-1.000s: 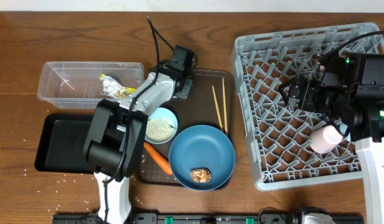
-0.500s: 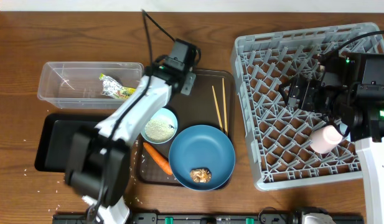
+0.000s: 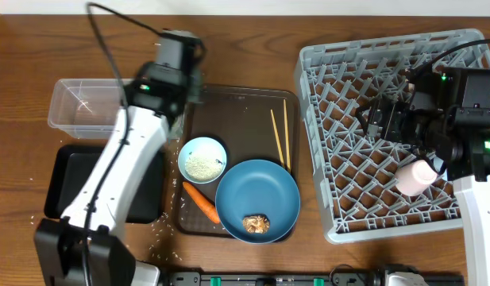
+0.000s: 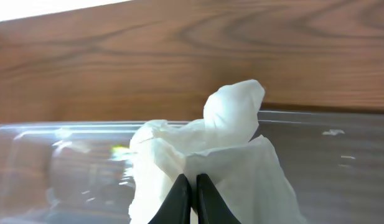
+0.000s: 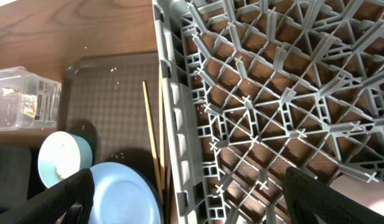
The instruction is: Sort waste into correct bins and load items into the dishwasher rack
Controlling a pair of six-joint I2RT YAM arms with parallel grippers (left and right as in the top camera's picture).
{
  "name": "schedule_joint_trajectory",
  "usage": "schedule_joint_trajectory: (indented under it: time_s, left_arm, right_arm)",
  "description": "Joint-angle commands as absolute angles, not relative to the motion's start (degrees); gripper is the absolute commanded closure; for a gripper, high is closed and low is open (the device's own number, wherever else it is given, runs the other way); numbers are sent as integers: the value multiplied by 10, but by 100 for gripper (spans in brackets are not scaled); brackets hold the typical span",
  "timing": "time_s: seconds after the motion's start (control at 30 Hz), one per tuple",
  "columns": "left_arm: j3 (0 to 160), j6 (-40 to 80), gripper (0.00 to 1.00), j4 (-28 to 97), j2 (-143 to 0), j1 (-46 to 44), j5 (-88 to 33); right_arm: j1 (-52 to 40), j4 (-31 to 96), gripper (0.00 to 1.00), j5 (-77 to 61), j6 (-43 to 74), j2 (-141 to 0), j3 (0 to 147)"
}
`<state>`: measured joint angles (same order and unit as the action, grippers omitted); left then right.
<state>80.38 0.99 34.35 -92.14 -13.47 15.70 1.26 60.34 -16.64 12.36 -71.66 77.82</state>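
White wrapper (image 4: 210, 155): crumpled, held over the clear tub (image 3: 78, 111), its peak pointing to 12 o'clock in the left wrist view.
Left claw (image 4: 191, 188): fingers pressed together, pinching the wrapper's lower edge, above the tub's 3 o'clock end.
Clear tub: on the worktop (image 3: 252, 48) at 10 o'clock from the brown tray (image 3: 237, 119); a blurred yellow-green scrap (image 4: 120, 149) lies inside.
Black tray (image 3: 70, 187): just beside the tub at its 6 o'clock, partly under the left arm.
Small blue bowl (image 3: 202, 159): on the brown tray, with white rice in it.
Carrot (image 3: 201, 202): on the brown tray at the bowl's 6 o'clock, lying slantwise.
Blue plate (image 3: 256, 195): at 4 o'clock from the bowl, overlapping the brown tray's near edge; a brown lump (image 3: 256, 224) sits at the plate's 6 o'clock side.
Chopsticks (image 3: 280, 137): side by side on the brown tray, at the plate's 12 o'clock.
Rice grains (image 3: 159, 229): scattered on the worktop at the black tray's 4 o'clock corner.
Rack (image 3: 324, 71): at the brown tray's 3 o'clock, close beside it.
Pink cup (image 3: 415, 176): inside the rack, toward its 4 o'clock corner.
Right claw (image 5: 192, 199): fingers spread wide, holding nothing, over the rack.
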Motion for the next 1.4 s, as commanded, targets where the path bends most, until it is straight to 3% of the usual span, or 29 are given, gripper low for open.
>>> schedule_joint_trajectory:
  time_s: [0.0,0.17,0.37,0.5,0.67,0.73,0.87,0.97,1.07,1.1,1.13,1.17,1.37]
  left_arm:
    - [809,-44,94,349,-946,-105,171]
    - [809,-42,94,378,-982,-71,170]
    - [809,-163,91,389,-1007,-61,171]
    - [809,-122,61,417,-981,-63,170]
    - [809,-27,54,484,-909,-66,141]
    - [809,-26,41,511,-873,-66,79]
    - [809,-27,28,568,-807,-66,-85]
    - [809,-27,4,609,-778,-66,-187]
    - [809,-27,2,654,-771,-66,-237]
    - [808,-27,7,671,-771,-66,-238]
    - [808,-24,26,692,-773,-66,-238]
    - [807,-4,31,711,-775,-66,-238]
    - [741,117,31,777,-769,-69,-238]
  right_arm:
    - [9,602,10,-163,120,-716,779]
    - [9,602,10,-163,120,-716,779]
    - [9,602,10,-163,120,-716,779]
    - [9,602,9,-163,120,-716,779]
    - [9,602,9,-163,119,-716,779]
    - [9,602,9,-163,119,-716,779]
    - [9,596,9,-163,120,-716,779]
    - [9,590,9,-163,120,-716,779]
    - [9,589,9,-163,119,-716,779]
    - [9,590,9,-163,119,-716,779]
    - [9,591,9,-163,120,-716,779]
    - [9,591,8,-163,120,-716,779]
    - [9,591,8,-163,120,-716,779]
